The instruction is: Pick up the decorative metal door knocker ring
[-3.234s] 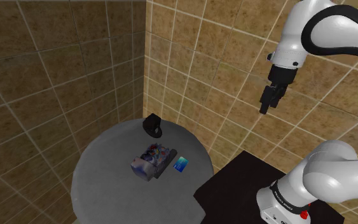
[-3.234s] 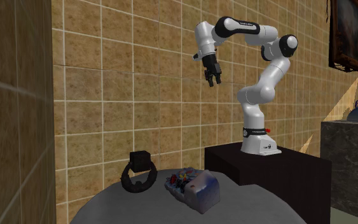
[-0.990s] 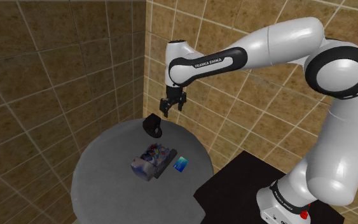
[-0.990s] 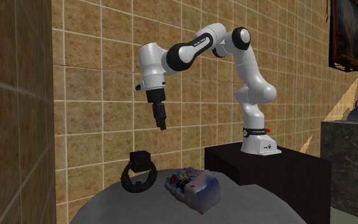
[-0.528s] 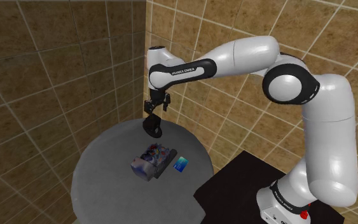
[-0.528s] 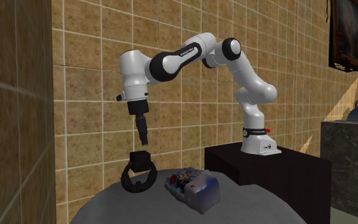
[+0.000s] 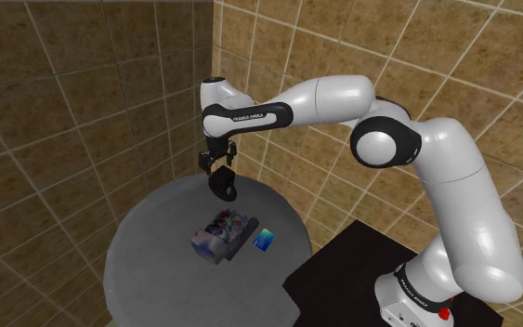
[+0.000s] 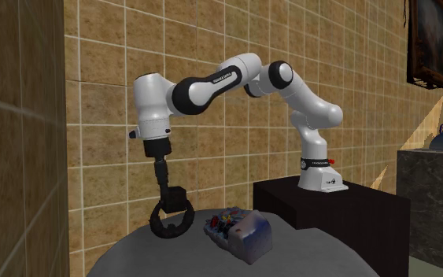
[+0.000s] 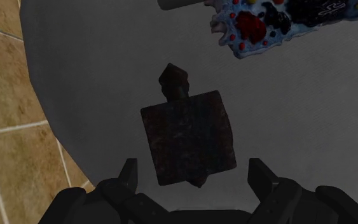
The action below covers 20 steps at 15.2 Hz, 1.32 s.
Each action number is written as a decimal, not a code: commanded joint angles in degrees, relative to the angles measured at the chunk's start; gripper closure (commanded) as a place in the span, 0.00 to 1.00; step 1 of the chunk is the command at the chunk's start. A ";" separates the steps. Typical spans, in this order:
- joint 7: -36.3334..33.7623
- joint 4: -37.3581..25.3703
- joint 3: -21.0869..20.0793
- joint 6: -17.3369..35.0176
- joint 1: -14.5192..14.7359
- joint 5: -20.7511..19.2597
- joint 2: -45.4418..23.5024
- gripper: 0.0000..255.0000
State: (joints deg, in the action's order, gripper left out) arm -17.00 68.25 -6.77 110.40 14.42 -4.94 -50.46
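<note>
Your gripper [image 9: 195, 175] hangs almost straight over the dark door knocker [image 9: 189, 137]. Its fingers [image 9: 129, 173] are spread wide and clasp nothing. The knocker sits at the far edge of the round grey table [image 7: 148, 269], close to the tiled wall [image 7: 278, 56] and well apart from the printed pouch [image 7: 220, 232].

What matters here is the line-up. In the wrist view the knocker's squarish block [image 9: 199, 127] lies between the two fingertips, a little ahead of them and turned a few degrees off square. A dark stub pokes out on the side away from the fingers. The open gap looks wider than the block, so the closing line crosses the block's short width, not its length.

From the second exterior view, the block [image 8: 172, 196] is uppermost, with the ring [image 8: 155, 223] below it reaching the table. The gripper [image 8: 164, 186] is just above the block's top, and you cannot tell whether they touch.

I judge you need a short straight descent, perhaps with a slight wrist turn to square up, before you close on the block's sides.
</note>
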 commanded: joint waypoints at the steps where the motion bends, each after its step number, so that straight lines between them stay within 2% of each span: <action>1: -0.05 0.16 0.06 1.04 0.05 -0.08 -0.85 0.00; 5: -0.08 0.21 0.13 2.22 0.09 -0.16 -1.98 0.00; 6: -0.04 0.07 0.14 2.15 0.07 -0.16 -2.05 1.00; 15: -0.07 0.20 0.13 2.22 0.09 -0.16 -1.99 1.00; 20: -0.03 -0.04 0.00 -0.13 0.02 0.00 0.12 1.00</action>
State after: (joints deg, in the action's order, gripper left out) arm -17.07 68.02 -6.74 110.62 14.51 -4.97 -50.91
